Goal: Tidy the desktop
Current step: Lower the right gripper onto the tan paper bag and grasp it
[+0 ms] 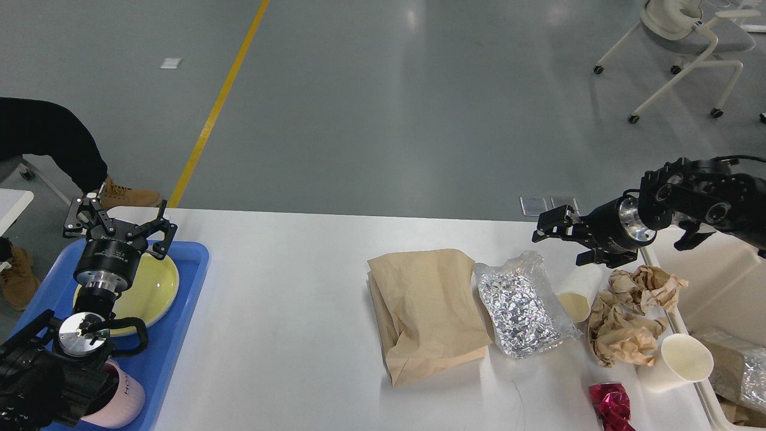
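Blue plastic tray [185,281] at far left, carrying a pale yellow round plate [157,286] and, nearer the front edge, a pink cup [127,400]. Flat tan paper bag [426,311] lying mid-scene, just beside a crinkled silver foil pouch [525,311]. Tipped white paper cup [579,294] to the right of the pouch, touching crumpled brown paper [628,317]. Another white paper cup [679,362] tilted at the front right, near a crushed red foil wrapper [611,406]. Cream-coloured plastic bin [718,281] at far right, holding scraps. White wheeled chair [688,36] on grey floor with a yellow floor line [221,99].
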### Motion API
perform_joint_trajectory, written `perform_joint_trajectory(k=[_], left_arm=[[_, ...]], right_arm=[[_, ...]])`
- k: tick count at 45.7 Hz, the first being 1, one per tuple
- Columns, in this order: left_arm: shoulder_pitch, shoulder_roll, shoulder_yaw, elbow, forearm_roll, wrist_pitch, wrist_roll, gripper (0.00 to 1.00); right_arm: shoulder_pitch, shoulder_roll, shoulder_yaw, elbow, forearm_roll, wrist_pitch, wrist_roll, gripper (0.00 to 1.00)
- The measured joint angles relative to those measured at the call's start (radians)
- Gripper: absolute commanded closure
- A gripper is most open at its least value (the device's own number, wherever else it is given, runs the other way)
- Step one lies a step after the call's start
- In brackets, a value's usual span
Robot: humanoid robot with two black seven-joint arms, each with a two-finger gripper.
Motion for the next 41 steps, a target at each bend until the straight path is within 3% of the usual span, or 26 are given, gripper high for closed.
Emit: perform_joint_trajectory(k=[25,41], left_arm=[[0.000,0.000,0.000,0.000,0.000,0.000,0.000,0.04],[0.000,0.000,0.000,0.000,-0.001,0.000,0.000,0.04]], right_arm=[[0.146,0.034,-0.037,0.064,0.144,0.074,-0.023,0.00],[0.132,0.269,-0.336,-0.079,0.103,0.052,-0.103,0.00]])
